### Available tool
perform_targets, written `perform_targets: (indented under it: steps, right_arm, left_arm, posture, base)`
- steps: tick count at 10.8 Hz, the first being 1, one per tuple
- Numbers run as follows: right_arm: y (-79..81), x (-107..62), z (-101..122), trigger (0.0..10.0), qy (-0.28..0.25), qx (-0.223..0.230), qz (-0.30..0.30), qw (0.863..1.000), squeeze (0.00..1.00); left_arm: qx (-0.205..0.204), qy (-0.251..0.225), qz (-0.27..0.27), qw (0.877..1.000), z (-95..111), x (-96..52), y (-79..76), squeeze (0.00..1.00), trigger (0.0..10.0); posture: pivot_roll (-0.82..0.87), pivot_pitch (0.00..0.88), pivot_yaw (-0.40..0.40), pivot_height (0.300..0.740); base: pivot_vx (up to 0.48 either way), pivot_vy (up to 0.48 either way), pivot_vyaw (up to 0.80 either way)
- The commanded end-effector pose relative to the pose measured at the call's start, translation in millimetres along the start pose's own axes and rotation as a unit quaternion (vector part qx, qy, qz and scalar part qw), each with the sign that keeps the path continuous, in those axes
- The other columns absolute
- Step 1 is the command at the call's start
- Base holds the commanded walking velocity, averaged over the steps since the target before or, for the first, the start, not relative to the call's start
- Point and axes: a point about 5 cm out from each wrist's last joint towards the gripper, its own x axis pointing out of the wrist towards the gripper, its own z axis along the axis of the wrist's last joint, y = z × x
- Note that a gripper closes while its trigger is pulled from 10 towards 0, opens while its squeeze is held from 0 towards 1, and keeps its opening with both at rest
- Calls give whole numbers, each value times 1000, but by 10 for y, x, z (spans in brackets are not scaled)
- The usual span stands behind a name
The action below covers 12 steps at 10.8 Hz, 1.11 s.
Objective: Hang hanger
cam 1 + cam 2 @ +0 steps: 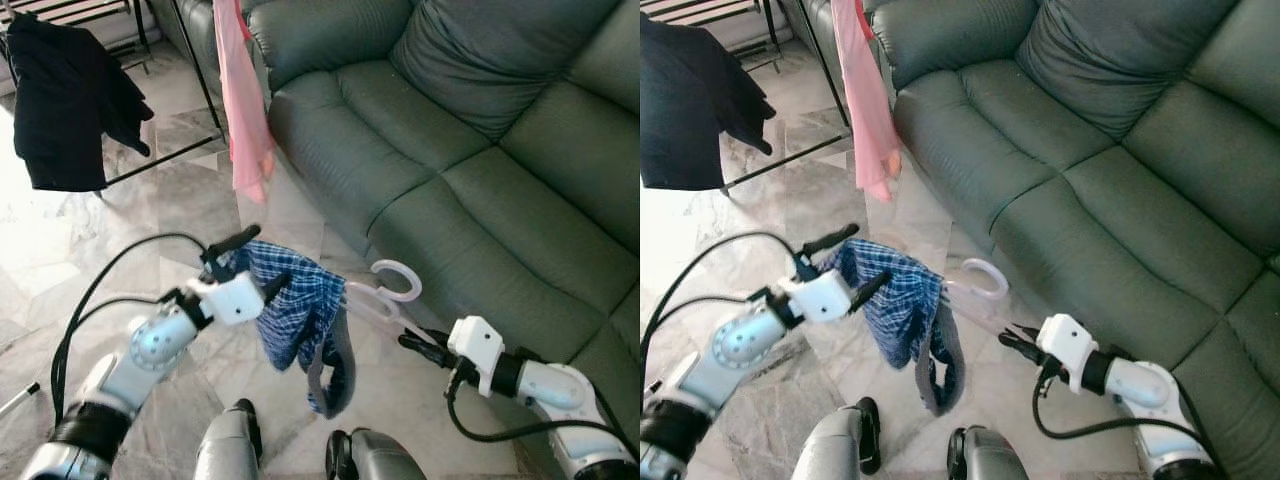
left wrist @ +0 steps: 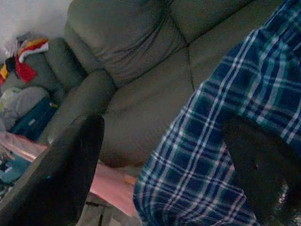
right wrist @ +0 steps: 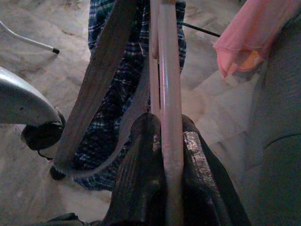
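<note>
A pale pink plastic hanger [image 1: 385,298] is held level above the floor, its hook [image 1: 400,280] curling upward. Blue plaid shorts [image 1: 295,310] with a grey waistband drape over its left end. My right gripper [image 1: 412,343] is shut on the hanger's right arm; the right wrist view shows the pink bar [image 3: 168,94] clamped between both fingers. My left gripper [image 1: 250,265] is open, its fingers straddling the top of the plaid cloth [image 2: 235,132] without closing on it. A black clothes rack [image 1: 190,70] stands at the far left, carrying a pink garment [image 1: 243,100] and a black one [image 1: 65,100].
A large dark green sofa [image 1: 470,130] runs along the right side, close behind the hanger. The floor is pale marble tile [image 1: 170,200]. My own legs [image 1: 290,450] show at the bottom. A white stick tip [image 1: 20,397] lies on the floor at left.
</note>
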Motion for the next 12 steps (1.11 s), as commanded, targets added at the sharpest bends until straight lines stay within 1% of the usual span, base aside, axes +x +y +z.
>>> perform_targets:
  steps: [1,2,3,4,5,6,7,8,9,10,11,12]
  right_arm:
    - [3,-11,-4,10000,6,-16,20,1000,0]
    - [18,12,-3,10000,10,-32,32,999,0]
    - [18,39,8,10000,6,-39,37,999,0]
    - [3,81,36,10000,4,-54,43,998,0]
    - [-12,99,53,10000,7,-73,53,996,0]
    - [-28,97,58,10000,10,-83,56,995,0]
    - [-87,92,73,10000,21,-112,65,991,0]
    - [-142,97,92,10000,25,-130,64,989,0]
    - [-154,97,94,10000,28,-138,64,988,0]
    - [-164,90,87,10000,30,-150,63,986,0]
    - [-166,92,79,10000,31,-154,62,986,0]
    - [-151,102,58,10000,35,-166,66,983,0]
  left_arm:
    - [6,0,-35,999,-20,-8,-71,192,10000]
    - [13,-8,-68,998,-1,6,-96,0,10000]
    - [-5,-17,-99,995,25,33,-135,0,5216]
    - [-3,-10,-152,988,3,57,-233,0,0]
    - [6,-8,-175,985,-12,83,-270,0,0]
    - [0,-5,-181,983,-13,106,-277,0,0]
    - [-5,2,-215,977,-11,161,-303,0,0]
    - [-22,17,-236,971,-38,192,-314,0,2314]
    - [-28,21,-242,970,-47,195,-309,0,2353]
    - [-32,31,-255,966,-74,187,-271,0,2039]
    - [-37,39,-273,961,-90,177,-243,0,0]
    - [-33,51,-291,955,-113,179,-169,0,0]
  posture:
    - [-4,170,-46,740]
    - [-4,170,-46,740]
    - [-5,170,-38,740]
    - [-9,170,-38,740]
    - [-13,171,-37,740]
    - [-13,171,-35,740]
    - [-19,170,-31,740]
    - [-22,168,-29,740]
    - [-23,169,-29,740]
    - [-23,169,-27,740]
    - [-21,170,-27,740]
    - [-21,170,-27,740]
  base:
    - [0,0,0]
    - [0,0,0]
    - [0,0,0]
    - [0,0,0]
    - [0,0,0]
    - [0,0,0]
    - [0,0,0]
    - [0,0,0]
    - [0,0,0]
    - [0,0,0]
    - [0,0,0]
    - [0,0,0]
